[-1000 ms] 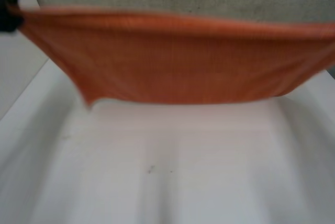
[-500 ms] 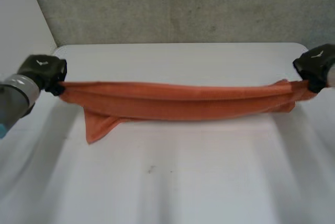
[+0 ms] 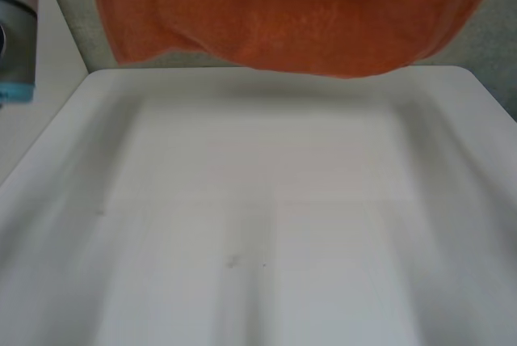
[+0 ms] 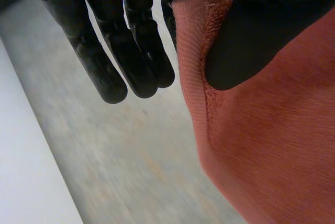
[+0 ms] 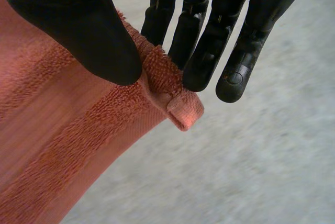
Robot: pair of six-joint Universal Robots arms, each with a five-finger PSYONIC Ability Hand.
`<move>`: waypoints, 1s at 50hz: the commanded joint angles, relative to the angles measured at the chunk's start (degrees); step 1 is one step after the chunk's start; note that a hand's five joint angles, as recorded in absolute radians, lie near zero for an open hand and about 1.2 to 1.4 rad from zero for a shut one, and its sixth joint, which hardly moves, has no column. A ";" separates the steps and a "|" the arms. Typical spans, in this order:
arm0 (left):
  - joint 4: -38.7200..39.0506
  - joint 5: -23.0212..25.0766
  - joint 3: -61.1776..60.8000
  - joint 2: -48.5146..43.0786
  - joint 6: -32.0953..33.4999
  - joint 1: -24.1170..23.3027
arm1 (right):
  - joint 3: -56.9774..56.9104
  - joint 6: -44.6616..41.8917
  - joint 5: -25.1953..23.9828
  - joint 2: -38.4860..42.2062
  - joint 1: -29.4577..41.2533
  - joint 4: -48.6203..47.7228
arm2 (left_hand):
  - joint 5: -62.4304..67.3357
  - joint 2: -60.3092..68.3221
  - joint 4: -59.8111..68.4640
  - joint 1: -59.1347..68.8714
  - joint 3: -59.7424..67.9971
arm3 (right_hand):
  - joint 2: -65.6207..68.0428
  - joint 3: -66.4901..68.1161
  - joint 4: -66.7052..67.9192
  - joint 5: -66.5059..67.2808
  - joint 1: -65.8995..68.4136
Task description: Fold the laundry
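Towel [image 3: 291,14], orange terry cloth, hung in the air above the white counter [image 3: 266,200] in the head view, its lower edge sagging in a curve over the counter's far side. The left arm [image 3: 16,31] stood beside the cloth's left end. In the left wrist view the left robot hand [image 4: 251,35] pinched the towel at its hemmed edge, with the thumb pressed on the cloth's face and straight fingers [image 4: 131,62] beside and behind the hem. In the right wrist view the right robot hand [image 5: 78,30] pinched a corner of the towel between thumb and fingers [image 5: 201,62], and the corner's tip was folded over just past the fingertips.
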 commanded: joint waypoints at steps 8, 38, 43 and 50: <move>-3.39 3.67 -26.09 -2.65 -0.72 1.01 | 35.36 -7.61 -7.68 -1.32 0.38 3.36 | 15.54 11.18 11.44 13.57 11.56 | 11.99 11.45 11.68 12.85 24.40; -46.98 8.42 -51.15 21.95 21.07 8.48 | 57.87 -37.21 -6.89 -16.95 -14.64 39.66 | 15.54 11.18 11.44 13.57 11.56 | 11.99 11.45 11.68 12.85 24.40; -45.76 9.47 -50.54 22.05 23.19 9.62 | 58.57 -37.40 -6.89 -16.87 -15.00 38.35 | 15.54 11.18 11.44 13.57 11.56 | 11.99 11.45 11.68 12.85 24.40; -37.95 9.39 -47.91 14.59 23.28 9.01 | 55.25 -34.25 -6.54 -12.50 -14.29 28.53 | 15.54 11.18 11.44 13.57 11.56 | 11.99 11.45 11.68 12.85 24.40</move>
